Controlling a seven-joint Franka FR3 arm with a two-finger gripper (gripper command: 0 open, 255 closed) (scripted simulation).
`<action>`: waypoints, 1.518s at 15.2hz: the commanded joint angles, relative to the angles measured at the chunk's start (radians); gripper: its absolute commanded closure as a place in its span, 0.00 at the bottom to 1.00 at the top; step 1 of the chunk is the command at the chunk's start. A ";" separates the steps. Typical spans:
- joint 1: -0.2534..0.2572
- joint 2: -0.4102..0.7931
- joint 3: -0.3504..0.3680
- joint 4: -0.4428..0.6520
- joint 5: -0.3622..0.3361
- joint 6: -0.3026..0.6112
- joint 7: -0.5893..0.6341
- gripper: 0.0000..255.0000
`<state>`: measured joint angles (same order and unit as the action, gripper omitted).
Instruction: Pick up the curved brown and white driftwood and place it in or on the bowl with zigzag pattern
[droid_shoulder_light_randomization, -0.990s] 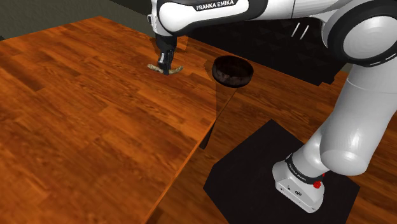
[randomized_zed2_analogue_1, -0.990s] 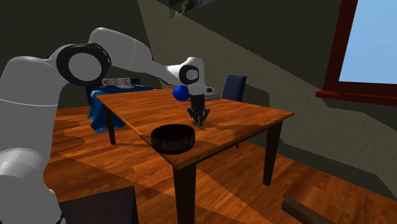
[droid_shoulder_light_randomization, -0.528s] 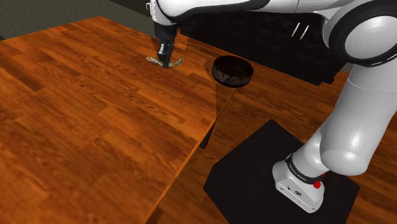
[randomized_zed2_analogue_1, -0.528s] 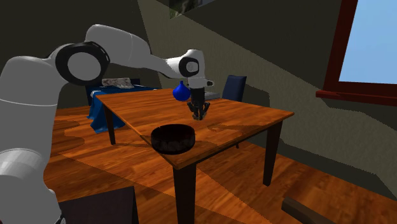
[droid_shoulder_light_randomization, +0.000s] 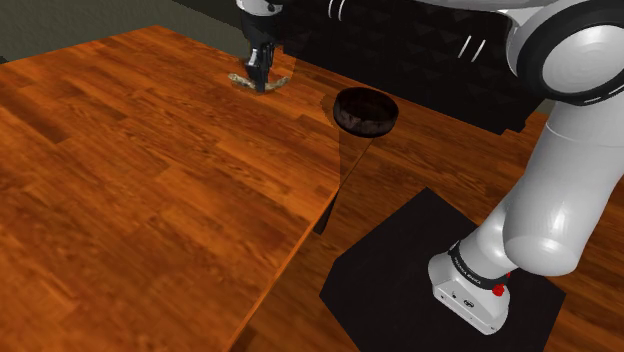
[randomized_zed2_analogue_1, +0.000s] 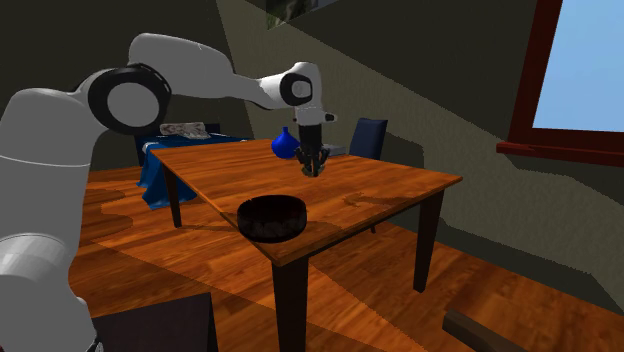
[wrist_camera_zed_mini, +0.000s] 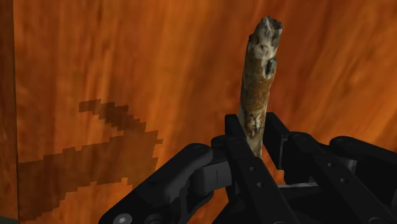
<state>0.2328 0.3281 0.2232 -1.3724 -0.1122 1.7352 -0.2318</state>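
My black gripper (droid_shoulder_light_randomization: 260, 80) is shut on the curved brown and white driftwood (droid_shoulder_light_randomization: 275, 81) and holds it above the wooden table (droid_shoulder_light_randomization: 150, 190). In the wrist view the driftwood (wrist_camera_zed_mini: 257, 83) sticks out past the fingers (wrist_camera_zed_mini: 238, 159) that clasp it, with its shadow on the tabletop below. The second exterior view has the gripper (randomized_zed2_analogue_1: 311, 168) hanging over the middle of the table. The dark round bowl (droid_shoulder_light_randomization: 365, 110) sits at the table's corner nearest the stand; in the second exterior view the bowl (randomized_zed2_analogue_1: 271, 217) is at the near corner, below the gripper.
A blue vase (randomized_zed2_analogue_1: 284, 144) stands at the far side of the table, behind the arm. A dark blue chair (randomized_zed2_analogue_1: 367, 137) is beyond the table. A blue-draped bed or table (randomized_zed2_analogue_1: 160, 165) lies at the second exterior view's left. The black stand (droid_shoulder_light_randomization: 430, 280) is beside the table.
The gripper has risen from the tabletop with the driftwood clasped in it, climbing steadily over the last second. The bowl has not moved.
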 joint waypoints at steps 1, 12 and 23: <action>0.003 0.007 0.000 0.037 -0.001 -0.031 -0.001 1.00; 0.022 0.061 0.001 0.268 -0.012 -0.209 -0.006 1.00; -0.105 -0.384 -0.050 -0.321 0.089 -0.049 -0.155 1.00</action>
<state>0.1367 -0.0009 0.1810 -1.6217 -0.0342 1.6684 -0.3706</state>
